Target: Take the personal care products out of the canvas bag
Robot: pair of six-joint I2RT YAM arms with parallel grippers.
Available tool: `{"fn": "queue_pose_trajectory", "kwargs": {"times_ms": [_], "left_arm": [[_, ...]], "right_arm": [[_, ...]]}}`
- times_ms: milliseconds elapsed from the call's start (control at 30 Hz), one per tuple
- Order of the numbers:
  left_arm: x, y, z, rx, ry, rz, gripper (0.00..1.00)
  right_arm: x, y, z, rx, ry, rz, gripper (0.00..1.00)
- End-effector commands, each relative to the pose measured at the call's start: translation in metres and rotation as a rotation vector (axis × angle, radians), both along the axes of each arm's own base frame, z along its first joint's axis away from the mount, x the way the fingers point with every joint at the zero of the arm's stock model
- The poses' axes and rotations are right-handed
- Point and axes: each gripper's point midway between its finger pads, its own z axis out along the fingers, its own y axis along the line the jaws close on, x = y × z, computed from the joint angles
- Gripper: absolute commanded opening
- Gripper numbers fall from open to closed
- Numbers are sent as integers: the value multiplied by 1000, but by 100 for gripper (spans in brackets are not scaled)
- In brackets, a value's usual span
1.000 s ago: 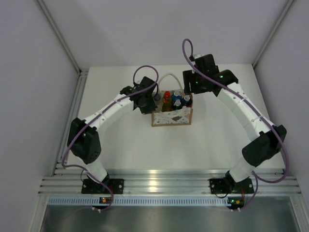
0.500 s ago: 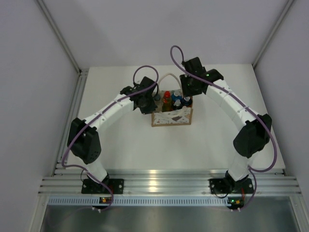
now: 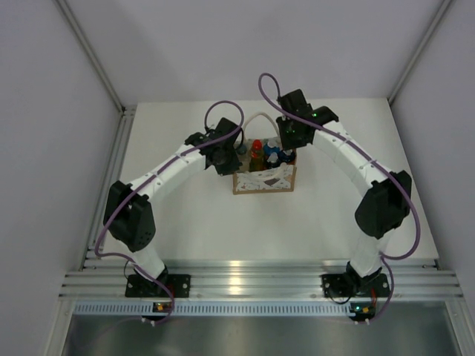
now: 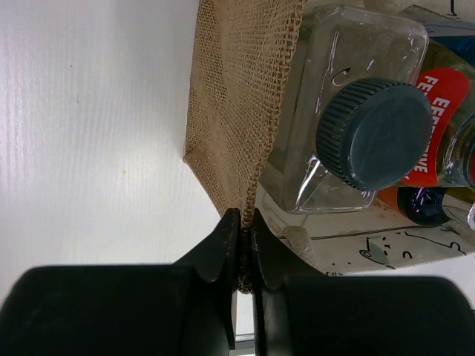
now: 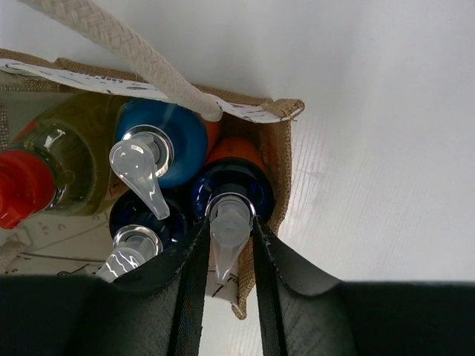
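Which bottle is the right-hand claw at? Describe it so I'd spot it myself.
Find the canvas bag in the middle of the table and look at its right end, under the right gripper. Against that end wall stands an orange bottle with a dark-blue collar and clear pump. Unlike the lighter-blue pump bottle beside it, its pump head sits between the black fingers.

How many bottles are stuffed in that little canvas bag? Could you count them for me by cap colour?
Blue-capped pump bottles: 3
Red-capped yellow-green bottle: 1
Clear bottle with dark screw cap: 1
Total in the canvas bag: 5
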Motion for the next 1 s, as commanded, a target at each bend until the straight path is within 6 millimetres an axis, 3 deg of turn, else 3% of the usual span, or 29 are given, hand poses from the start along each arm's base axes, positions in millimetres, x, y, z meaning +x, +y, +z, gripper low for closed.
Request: {"fn": "queue_pose_trajectory", "kwargs": {"times_ms": [0, 500, 567, 633, 967], "left_arm": [[-6, 0, -4, 5, 17, -7, 0], [-7, 0, -3, 6, 14, 0, 0], [-7, 1, -3, 7, 14, 1, 0], [-7, 1, -3, 7, 13, 3, 0], [-7, 2, -2, 6, 11, 12, 0]], "right_arm": [[2, 3, 5, -14, -9, 6, 27], [0, -2, -15, -57, 28, 1, 21], [0, -2, -13, -51, 26, 4, 7], [-1, 0, -6, -41, 9, 5, 0], [7, 4, 54, 14, -101, -10, 0]]}}
